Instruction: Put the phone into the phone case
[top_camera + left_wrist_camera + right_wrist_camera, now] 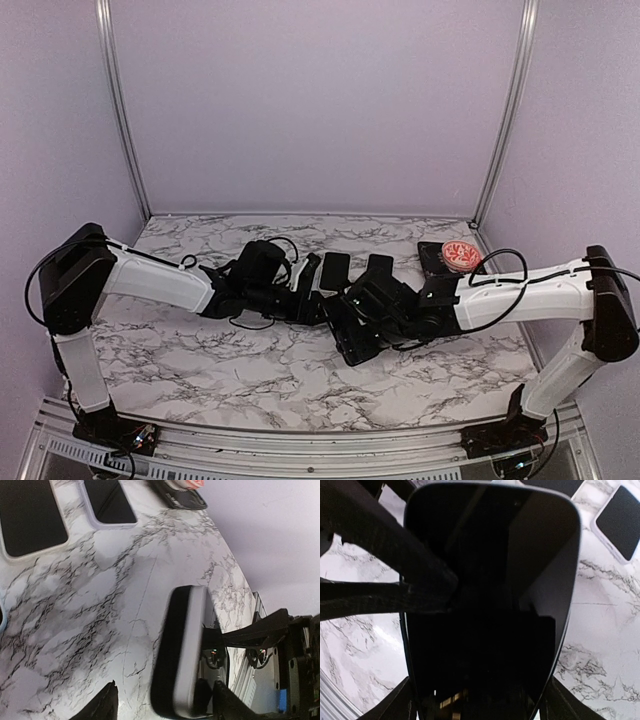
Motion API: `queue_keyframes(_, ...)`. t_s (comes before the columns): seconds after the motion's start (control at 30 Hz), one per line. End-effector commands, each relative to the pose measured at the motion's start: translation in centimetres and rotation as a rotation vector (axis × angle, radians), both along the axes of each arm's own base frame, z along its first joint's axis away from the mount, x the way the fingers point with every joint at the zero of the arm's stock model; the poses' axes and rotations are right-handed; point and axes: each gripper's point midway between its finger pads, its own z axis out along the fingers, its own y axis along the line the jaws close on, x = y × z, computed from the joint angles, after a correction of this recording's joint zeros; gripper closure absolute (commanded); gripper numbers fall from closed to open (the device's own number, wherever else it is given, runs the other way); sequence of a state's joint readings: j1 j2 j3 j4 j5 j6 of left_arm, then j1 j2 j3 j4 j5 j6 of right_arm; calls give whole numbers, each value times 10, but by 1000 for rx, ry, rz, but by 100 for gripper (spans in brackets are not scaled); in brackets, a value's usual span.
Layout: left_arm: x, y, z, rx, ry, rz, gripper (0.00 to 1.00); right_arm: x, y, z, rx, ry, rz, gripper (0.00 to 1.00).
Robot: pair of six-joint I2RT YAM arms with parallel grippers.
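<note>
1. Phone [490, 580] is up off the table [250, 370], over its middle. It stands on its thin side, with its dark glass facing one way and its grey rim showing.
2. The right gripper [480, 702] is clamped on the phone. One finger [400, 705] presses on each long side of it.
3. The right arm reaches in from the right edge of the table.
4. The left gripper [165, 707] has its jaws apart. They sit on both sides of one end of the phone.
5. In the left wrist view there is a gap between one left finger [102, 705] and the dark face of the phone.
6. In the right wrist view a black left finger lies across the glass. I cannot tell if it is touching.
7. Two flat pieces [30, 515] with pale rims and dark middles lie side by side on the table. They are on the far side of the phone and apart from it. I cannot tell what each one is.
8. A dark tray [435, 262] sits near the far right corner of the table. A round red and white thing [460, 254] lies in it.
</note>
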State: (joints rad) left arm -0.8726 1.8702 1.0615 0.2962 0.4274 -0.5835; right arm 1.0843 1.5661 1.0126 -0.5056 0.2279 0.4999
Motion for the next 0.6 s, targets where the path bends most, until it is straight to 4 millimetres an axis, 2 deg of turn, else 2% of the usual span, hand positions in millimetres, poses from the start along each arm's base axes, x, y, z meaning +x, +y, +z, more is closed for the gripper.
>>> queue_keyframes(0.0,3,-13,44,-95,-82,-6,53,14,26,48,175,-142,14,65)
queue_keyframes(0.1,2,-21,59,-118,-131,-21,60,13,26,56,202,-173,23,65)
queue_keyframes(0.23,-1,-27,65,-127,-156,-37,72,16,24,67,222,-210,18,66)
queue_keyframes(0.37,-3,-28,65,-124,-174,-48,98,14,25,67,233,-212,33,66)
queue_keyframes(0.4,-4,-28,66,-123,-184,-50,100,13,25,66,237,-211,36,65)
queue_keyframes(0.47,-8,-26,69,-117,-219,-58,100,11,24,69,249,-215,44,57)
queue_keyframes(0.53,-12,-24,73,-105,-270,-68,100,9,19,77,272,-235,47,38)
queue_keyframes(0.57,-14,-22,76,-98,-300,-72,100,9,16,81,281,-249,48,24)
